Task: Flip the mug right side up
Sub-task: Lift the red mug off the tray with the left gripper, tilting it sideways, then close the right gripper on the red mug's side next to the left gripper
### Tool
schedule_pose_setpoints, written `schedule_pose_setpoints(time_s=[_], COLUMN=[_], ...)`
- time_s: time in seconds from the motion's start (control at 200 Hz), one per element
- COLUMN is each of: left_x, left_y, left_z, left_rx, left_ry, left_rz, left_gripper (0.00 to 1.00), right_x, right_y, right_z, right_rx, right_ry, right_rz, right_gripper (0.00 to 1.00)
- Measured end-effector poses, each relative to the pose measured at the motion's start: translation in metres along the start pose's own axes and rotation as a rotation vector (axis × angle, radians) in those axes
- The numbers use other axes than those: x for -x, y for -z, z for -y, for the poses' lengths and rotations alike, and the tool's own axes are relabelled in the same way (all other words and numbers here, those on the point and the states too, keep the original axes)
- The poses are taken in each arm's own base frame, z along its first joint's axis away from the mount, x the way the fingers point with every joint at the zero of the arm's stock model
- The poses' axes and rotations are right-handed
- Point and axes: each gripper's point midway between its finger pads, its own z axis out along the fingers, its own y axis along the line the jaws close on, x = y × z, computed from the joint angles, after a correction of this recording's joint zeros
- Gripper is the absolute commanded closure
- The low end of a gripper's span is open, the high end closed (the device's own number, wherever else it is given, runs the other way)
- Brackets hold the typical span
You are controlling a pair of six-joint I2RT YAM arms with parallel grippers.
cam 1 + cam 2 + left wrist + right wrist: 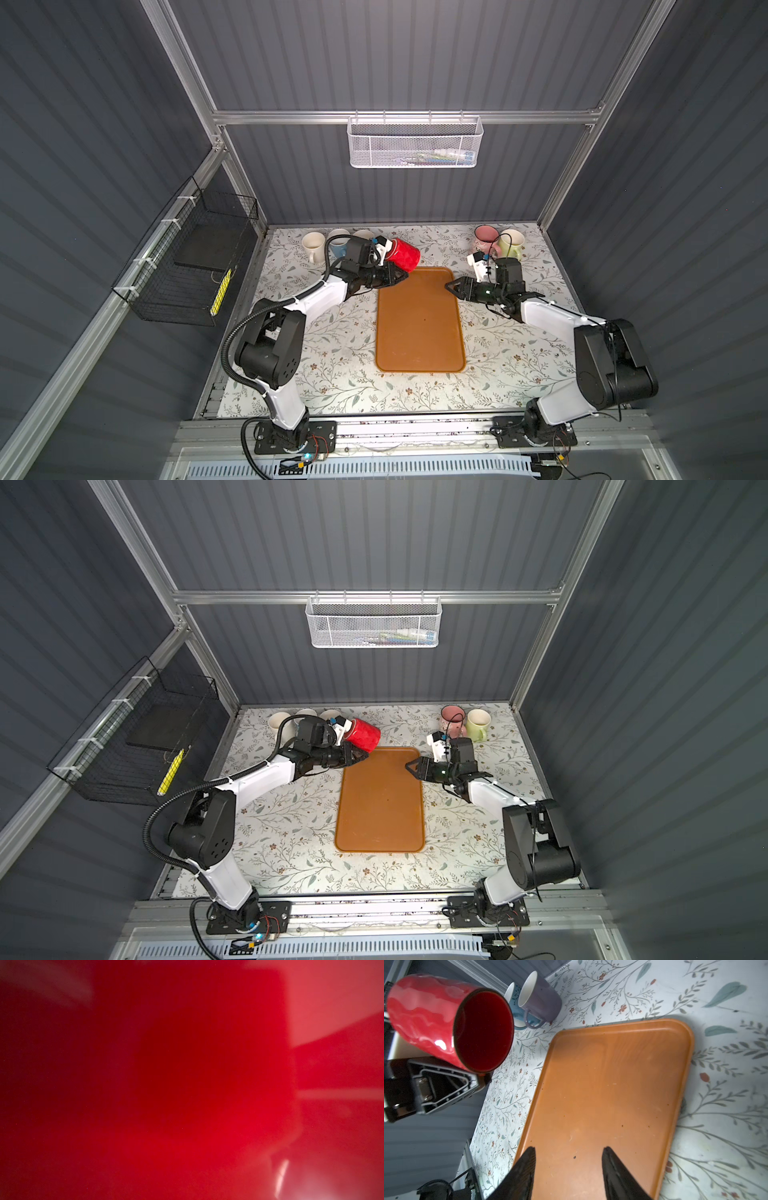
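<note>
The left gripper (402,276) has its jaws pressed almost together on the red mug (403,254). It holds the mug clear of the table (332,332), just past the far left corner of the tray (419,332). Where exactly the jaws bite cannot be made out: in the right wrist view one black finger (446,1082) lies along the mug's underside (425,1016) with its tip at the rim. The left wrist view is filled with blurred red (187,1084).

The mug lies on its side. Its long axis runs roughly left to right, about level. The mouth points right, toward the right gripper (451,286), and the base is toward the left arm's wrist.

The right gripper's jaws are spread and hold nothing. In its wrist view both fingers (527,1167) hang above the tray (612,1084), at its far right edge, touching nothing.
</note>
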Motion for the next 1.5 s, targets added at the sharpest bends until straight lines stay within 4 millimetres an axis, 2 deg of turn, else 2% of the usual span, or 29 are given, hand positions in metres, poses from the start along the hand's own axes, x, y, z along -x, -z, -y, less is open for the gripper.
schedule_pose_setpoints(time_s=[0.1,0.36,0.555,0.87,1.101,1.376,1.501], left_x=[0.004,0.005,0.001,0.000,-0.005,-0.010,-0.009], left_y=[0.003,0.005,0.006,0.006,0.001,-0.003,-0.003], left_z=[0.003,0.031,0.040,0.050,0.066,0.084,0.092], left_rx=[-0.033,-0.168,-0.215,-0.258,-0.300,-0.349,-0.373], left_ry=[0.009,0.002,0.010,0.025,0.026,0.032,0.036], left_rz=[0.004,-0.018,-0.040,-0.048,-0.060,-0.073,-0.072], left_gripper=[1.00,1.00,1.00,1.00,1.00,1.00,1.00], right_x=[0.008,0.027,0.029,0.036,0.043,0.054,0.058], right_y=[0.006,0.013,0.008,0.002,-0.009,-0.008,-0.010], right_z=[-0.016,-0.052,-0.072,-0.116,-0.121,-0.137,-0.138], right_rx=[0.059,0.231,0.315,0.444,0.461,0.490,0.498], right_ry=[0.028,0.078,0.100,0.183,0.187,0.227,0.235], right_rz=[0.029,0.085,0.079,0.076,0.069,0.091,0.101], right_gripper=[0.47,0.48,0.48,0.49,0.49,0.49,0.50])
